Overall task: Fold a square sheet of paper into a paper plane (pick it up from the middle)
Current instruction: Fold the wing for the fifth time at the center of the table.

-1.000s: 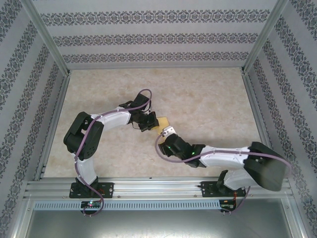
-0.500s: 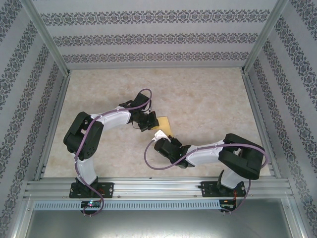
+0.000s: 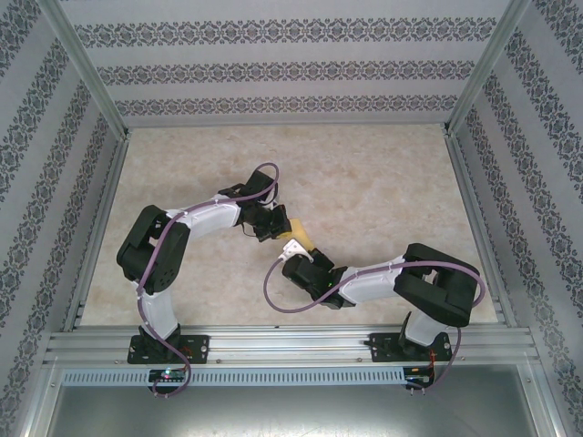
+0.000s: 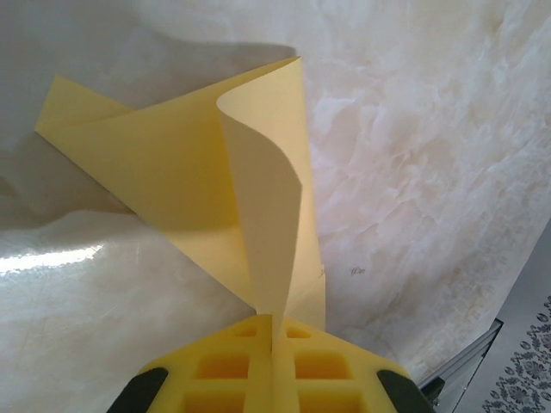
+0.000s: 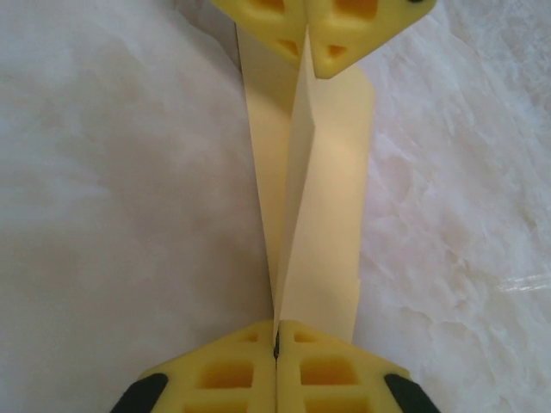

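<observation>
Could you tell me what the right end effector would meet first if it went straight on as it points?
Shut on the yellow paper, the right end effector would likely meet the left end effector, clamped on the paper's far end.

A pale marbled tabletop [image 3: 392, 182] is evenly lit. Wallpaper [image 3: 273, 68] with striped floral bands closes it in at 9, 12 and 3 o'clock. An aluminium rail [image 3: 291, 341] runs along 6 o'clock.

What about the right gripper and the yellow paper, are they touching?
Touching. The right wrist view shows the right gripper shut on the near end of the folded yellow paper, which is pinched between its fingers.
</observation>
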`<action>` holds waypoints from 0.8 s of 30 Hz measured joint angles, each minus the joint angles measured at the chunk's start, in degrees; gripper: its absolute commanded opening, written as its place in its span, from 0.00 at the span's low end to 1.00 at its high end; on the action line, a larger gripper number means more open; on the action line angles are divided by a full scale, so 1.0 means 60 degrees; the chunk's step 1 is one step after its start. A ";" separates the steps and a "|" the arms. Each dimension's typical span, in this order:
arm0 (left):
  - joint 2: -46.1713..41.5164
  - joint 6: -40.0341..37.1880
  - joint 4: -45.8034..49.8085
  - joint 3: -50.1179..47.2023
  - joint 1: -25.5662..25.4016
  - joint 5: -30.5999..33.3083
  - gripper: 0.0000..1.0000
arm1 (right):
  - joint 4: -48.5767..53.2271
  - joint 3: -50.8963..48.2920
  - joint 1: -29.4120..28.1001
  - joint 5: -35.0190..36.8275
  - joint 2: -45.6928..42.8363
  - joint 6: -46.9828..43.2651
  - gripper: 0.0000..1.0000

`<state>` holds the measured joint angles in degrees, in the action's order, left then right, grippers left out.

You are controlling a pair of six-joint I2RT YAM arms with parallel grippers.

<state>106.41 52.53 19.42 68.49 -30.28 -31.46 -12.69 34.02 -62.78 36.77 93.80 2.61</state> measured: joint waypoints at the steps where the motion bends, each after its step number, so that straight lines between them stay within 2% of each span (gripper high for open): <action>1: -0.0011 -0.0004 0.0033 0.0000 0.0004 0.0007 0.05 | -0.0007 0.0000 -0.0004 -0.0033 0.0000 0.0000 0.02; 6: -0.0255 -0.0208 0.0404 0.0000 0.0022 0.0291 0.25 | -0.0051 0.0000 0.0007 -0.0579 0.0000 0.0266 0.00; 8: -0.0495 -0.0317 0.0627 0.0000 0.0084 0.0532 0.27 | -0.0033 0.0004 0.0117 -0.1078 -0.0011 0.0546 0.00; 11: -0.1042 -0.0412 0.0892 -0.0117 0.0259 0.1027 0.38 | -0.0058 0.0000 0.0503 -0.2200 -0.0124 0.1147 0.01; 17: -0.2422 -0.0463 0.1198 -0.0841 0.0663 0.1920 0.44 | -0.0535 0.0000 0.1625 -0.4856 -0.0299 0.2575 0.01; 24: -0.2769 -0.0616 0.1344 -0.1013 0.0747 0.2284 0.43 | -0.1333 -0.0106 0.2820 -0.7468 -0.0237 0.4218 0.01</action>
<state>89.80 48.84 27.49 62.41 -25.80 -17.76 -20.69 33.39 -45.87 -8.03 92.38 27.92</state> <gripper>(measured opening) 0.435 0.044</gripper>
